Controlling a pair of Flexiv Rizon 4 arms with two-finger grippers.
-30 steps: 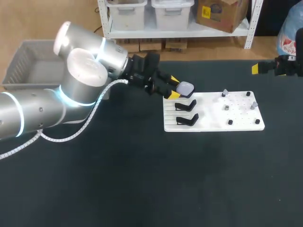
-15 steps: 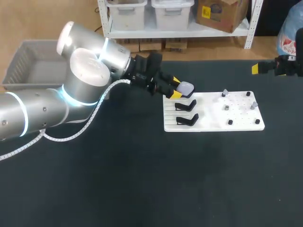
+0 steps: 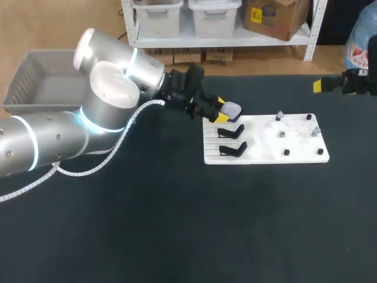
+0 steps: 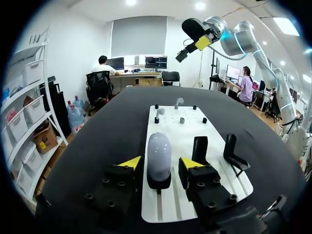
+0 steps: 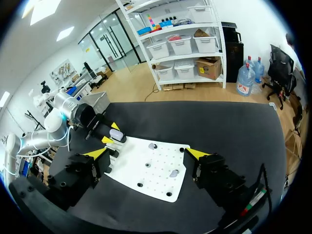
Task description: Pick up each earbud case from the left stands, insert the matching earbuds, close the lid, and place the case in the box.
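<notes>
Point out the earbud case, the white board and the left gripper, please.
earbud case (image 3: 231, 109), head view, on its pale top.
white board (image 3: 265, 150), head view, bare surface near its front edge.
left gripper (image 4: 160, 164), left wrist view, midway between its yellow tips.

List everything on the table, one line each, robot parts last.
earbud case: one, pale lilac-white, closed, on the farthest stand
empty stands: two, black, on the board's left part, nearer than the case
grey pieces: three, small, on the board's right part
black pegs: at least three, small, among the grey pieces
board: one, white, right of the table's middle
basket: one, grey, far left
table: one, black
left arm: silver, reaching to the board
left pincer: open, yellow tips either side of the case, gaps showing
right arm: far right edge
right pincer: open, empty
</notes>
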